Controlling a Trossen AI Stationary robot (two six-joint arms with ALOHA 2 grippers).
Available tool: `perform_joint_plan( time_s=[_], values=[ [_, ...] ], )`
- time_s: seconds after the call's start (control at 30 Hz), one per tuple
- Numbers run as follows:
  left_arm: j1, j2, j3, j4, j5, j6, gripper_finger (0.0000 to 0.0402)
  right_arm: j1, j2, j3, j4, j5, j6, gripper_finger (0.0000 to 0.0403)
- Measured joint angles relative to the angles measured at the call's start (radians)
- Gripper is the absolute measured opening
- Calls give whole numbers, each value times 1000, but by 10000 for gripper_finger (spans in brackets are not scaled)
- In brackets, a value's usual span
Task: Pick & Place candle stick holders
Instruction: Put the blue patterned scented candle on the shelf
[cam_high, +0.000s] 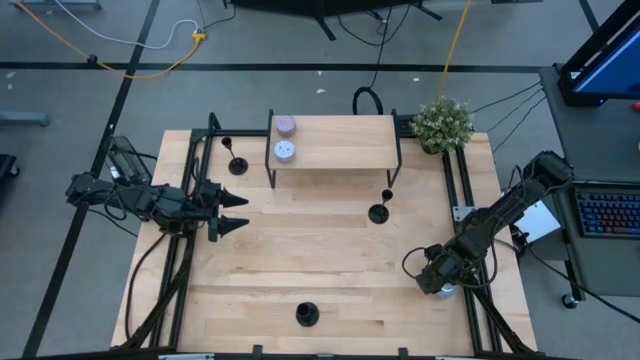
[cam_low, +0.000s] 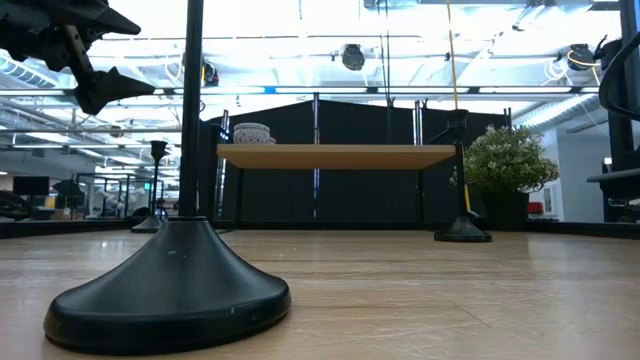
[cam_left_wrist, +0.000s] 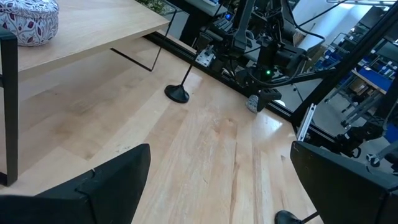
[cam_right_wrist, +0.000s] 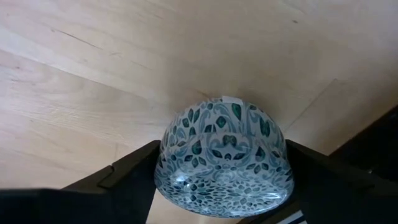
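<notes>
Hovering with fingers spread wide above the surface (cam_high: 330, 260), left tool (cam_high: 236, 212) sits free of any load, aimed toward the middle one of three candle stick holders (cam_high: 379, 211) standing well apart: near shelf (cam_high: 335, 140), far-left corner, front edge. Clamped on patterned tin (cam_right_wrist: 222, 158) at the surface's right edge, right tool (cam_high: 437, 279).

My tabletop (cam_high: 300, 250) is pale wood with a black frame around it. Three black candle stick holders stand on it: one near the front edge (cam_high: 307, 315), one in the middle by the shelf leg (cam_high: 379, 211), and one at the back left (cam_high: 237, 165). A small wooden shelf (cam_high: 340, 142) stands at the back, with two round tins (cam_high: 285, 126) on top. A patterned tin (cam_right_wrist: 224, 158) sits on the right side.
</notes>
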Motion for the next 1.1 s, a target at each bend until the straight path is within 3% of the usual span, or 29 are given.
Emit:
perform_joint_plan(
  time_s=[0.3,0.7,1.1],
  values=[
    [0,0,0,0,0,-2,395,0,0,-1,17,16,6,297],
    [0,0,0,6,0,-2,395,-23,2,-2,195,159,-24,292],
    [0,0,0,9,0,-10,395,-162,3,-3,531,256,-254,291]
  ],
)
